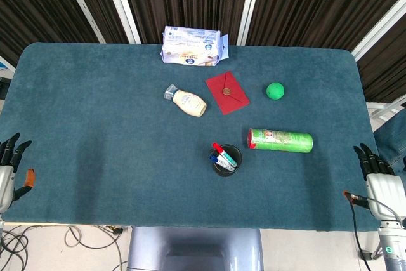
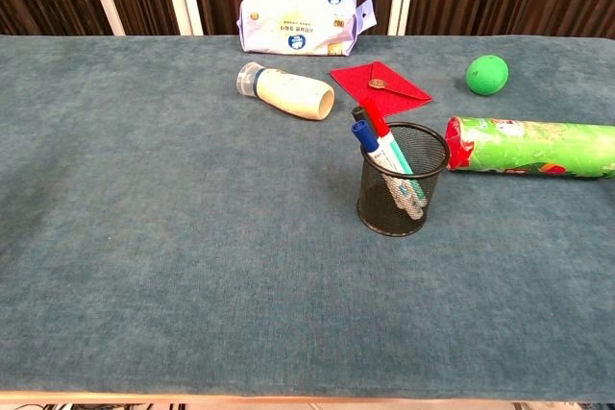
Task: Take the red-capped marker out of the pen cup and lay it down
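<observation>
A black mesh pen cup [image 1: 226,160] [image 2: 403,180] stands upright near the middle of the table. Several markers lean out of it to the left; the red-capped marker [image 1: 217,147] [image 2: 375,118] sticks up beside a blue-capped one [image 2: 364,135]. My left hand [image 1: 9,168] hovers above the table's left edge, far from the cup, fingers apart and holding nothing. My right hand [image 1: 379,174] hovers above the right edge, also empty with fingers extended. Neither hand shows in the chest view.
A green tube [image 1: 280,140] lies just right of the cup. Behind it lie a red envelope [image 1: 227,92], a cream bottle [image 1: 186,101], a green ball [image 1: 275,91] and a tissue pack [image 1: 193,46]. Teal cloth [image 1: 101,150] covers the table.
</observation>
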Controlling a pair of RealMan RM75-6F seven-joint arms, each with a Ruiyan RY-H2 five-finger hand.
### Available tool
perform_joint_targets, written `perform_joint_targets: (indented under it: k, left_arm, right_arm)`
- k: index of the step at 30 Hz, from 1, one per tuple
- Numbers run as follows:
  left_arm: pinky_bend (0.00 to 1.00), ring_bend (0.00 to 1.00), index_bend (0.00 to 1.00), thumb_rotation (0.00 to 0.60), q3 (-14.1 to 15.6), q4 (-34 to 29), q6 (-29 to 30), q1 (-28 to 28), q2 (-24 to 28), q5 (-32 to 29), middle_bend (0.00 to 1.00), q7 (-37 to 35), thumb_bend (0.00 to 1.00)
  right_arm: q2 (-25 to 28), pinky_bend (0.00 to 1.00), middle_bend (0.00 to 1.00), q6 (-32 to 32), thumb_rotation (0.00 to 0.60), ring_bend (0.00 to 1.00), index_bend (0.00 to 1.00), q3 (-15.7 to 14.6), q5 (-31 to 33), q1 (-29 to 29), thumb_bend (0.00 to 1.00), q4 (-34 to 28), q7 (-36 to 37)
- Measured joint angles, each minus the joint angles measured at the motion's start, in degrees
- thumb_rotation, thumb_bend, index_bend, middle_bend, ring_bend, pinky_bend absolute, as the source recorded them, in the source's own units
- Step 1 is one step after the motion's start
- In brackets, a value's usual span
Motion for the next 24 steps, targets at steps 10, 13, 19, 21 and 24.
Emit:
perform_joint_targets:
  k: [10,13,19,21,24]
  left_arm:
    - [0.05,0.04,0.13,0.600,0.2,-0.1,0.3,0.1,0.1,0.4,0.01,0.0,0.49]
    - [0.05,0.04,0.13,0.600,0.2,-0.1,0.5,0.2,0.0,0.6,0.01,0.0,0.49]
    - [0.05,0.04,0.13,0.600,0.0,0.0,0.9,0.4,0.1,0.4,0.01,-0.8,0.49]
    - [0.05,0.04,0.13,0.600,0.0,0.0,1.0,0.5,0.1,0.5,0.01,-0.8,0.49]
    - [0.05,0.04,0.13,0.600,0.1,0.2,1.3,0.5,0.0,0.7,0.01,-0.9,0.49]
  right_arm:
    - [0.3,0.23,0.07,-1.1,0.600,0.16,0.02,-0.5,0.2,0.1,0.10,-0.4,-0.8]
    - [0.8,0.23,0.07,-1.9,0.600,0.16,0.02,-0.7,0.4,0.2,0.10,-1.4,-0.9]
    - [1.7,0.23,0.07,-2.3,0.600,0.16,0.02,-0.8,0.1,0.3,0.10,-2.0,2.5]
    - [1.9,0.23,0.07,-2.3,0.600,0.16,0.02,-0.8,-0.2,0.3,0.10,-2.1,3.2]
    - [2.0,0.23,0.07,-2.2,0.600,0.16,0.02,-0.9,-0.5,0.3,0.10,-2.0,4.1]
